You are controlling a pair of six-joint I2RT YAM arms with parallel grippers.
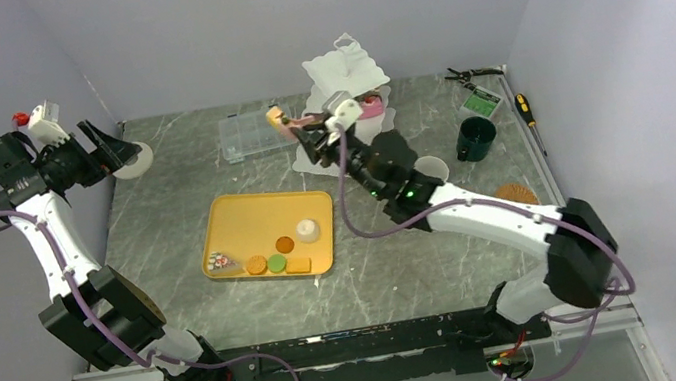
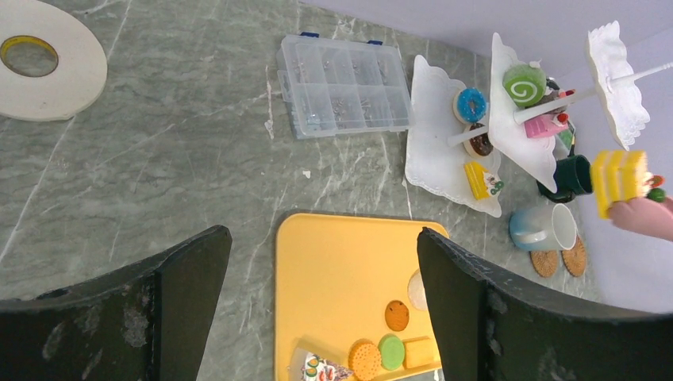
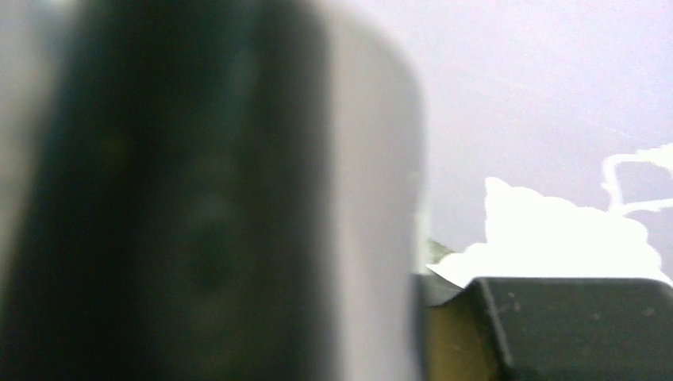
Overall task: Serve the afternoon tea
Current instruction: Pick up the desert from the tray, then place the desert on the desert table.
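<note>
Cake slice: yellow layered wedge, red-green topping, aloft beside white tiered stand, pinched in pink tongs | our right hand clamped on tongs | our left hand wide apart above bench

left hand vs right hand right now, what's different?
Left hand is wide open and empty; right hand is closed on pink tongs carrying a yellow layered cake slice. Left hand sits at the far left by the white tape roll; right hand is beside the white three-tier scalloped stand. Both hang clear of the grey tabletop.
</note>
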